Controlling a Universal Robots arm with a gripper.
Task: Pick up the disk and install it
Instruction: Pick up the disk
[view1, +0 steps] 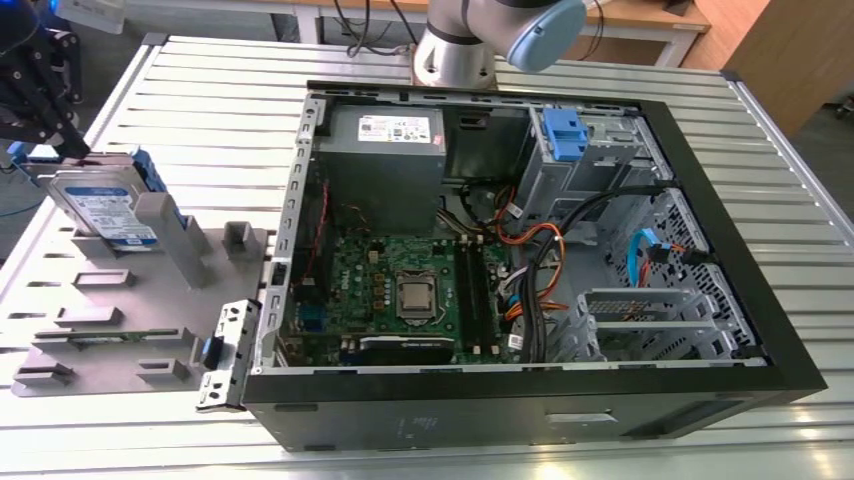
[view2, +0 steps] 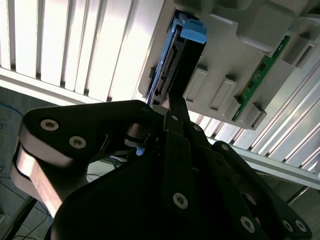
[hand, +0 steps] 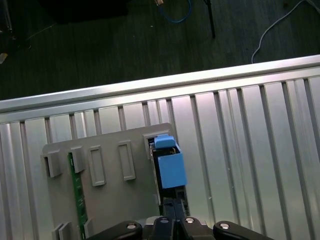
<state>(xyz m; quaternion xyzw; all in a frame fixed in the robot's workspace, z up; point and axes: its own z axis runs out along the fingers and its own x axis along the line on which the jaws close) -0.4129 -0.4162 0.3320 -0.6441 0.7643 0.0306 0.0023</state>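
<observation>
ribbed aluminium table (view1: 200, 90), wooden furniture (view1: 781, 50) behind, dark floor (hand: 100, 40).

Black gripper (view2: 174, 102) sits close against the disk (view2: 167, 65), which stands on edge in a slot of the grey holder (view2: 235, 60) on the ribbed metal table (view2: 75, 45), connector side toward the camera, blue handle (view2: 194, 31) at its far end, green circuit strip (view2: 262, 76) slotted nearby.

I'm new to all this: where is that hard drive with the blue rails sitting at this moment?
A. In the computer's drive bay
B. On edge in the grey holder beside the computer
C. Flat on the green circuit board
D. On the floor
B: the disk stands on edge in the grey holder, outside the open computer case, on the exterior view's left of it.
</observation>
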